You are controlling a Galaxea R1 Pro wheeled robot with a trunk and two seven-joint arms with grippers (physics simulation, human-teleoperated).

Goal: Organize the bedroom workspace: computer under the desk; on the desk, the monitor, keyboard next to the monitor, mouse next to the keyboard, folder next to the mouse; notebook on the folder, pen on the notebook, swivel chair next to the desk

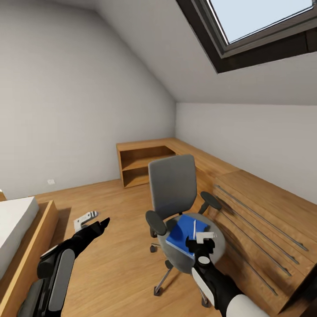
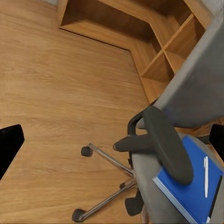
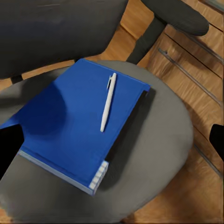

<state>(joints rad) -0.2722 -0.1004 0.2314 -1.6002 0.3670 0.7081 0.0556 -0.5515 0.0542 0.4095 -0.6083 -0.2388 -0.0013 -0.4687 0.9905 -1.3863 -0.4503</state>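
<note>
Two arms reach into an attic bedroom, where a grey swivel chair (image 1: 174, 193) stands on the wood floor (image 1: 114, 246) beside a run of low wooden cabinetry (image 1: 259, 207). The right gripper (image 1: 199, 242) hangs over the chair's round seat, directly above the near corner of a blue notebook (image 1: 184, 233) lying flat on the cushion. Its fingers stand apart: in the right wrist view the two dark fingertips (image 3: 10, 149) sit at opposite edges of the picture with the notebook (image 3: 70, 126) between and below them, nothing clamped. A white pen (image 3: 108, 101) rests lengthwise on the blue cover, just beyond the gripper toward the backrest. A dark slab shows under the notebook's right edge; whether that is the folder cannot be told.

The left gripper (image 1: 94, 220) is held out over bare floor, well apart from the chair and to its left. Its fingers also stand apart, holding nothing; two dark fingertips show at opposite edges of the left wrist view. From there the chair's armrest (image 2: 161, 142), star base (image 2: 107, 186) and castors lie ahead of that hand, with the notebook (image 2: 191, 186) and pen (image 2: 206, 176) on the seat past the armrest. An open wooden shelf unit (image 1: 143, 165) stands against the far wall behind the chair, and a bed's corner (image 1: 17, 229) lies off to the left hand's outer side.
</note>
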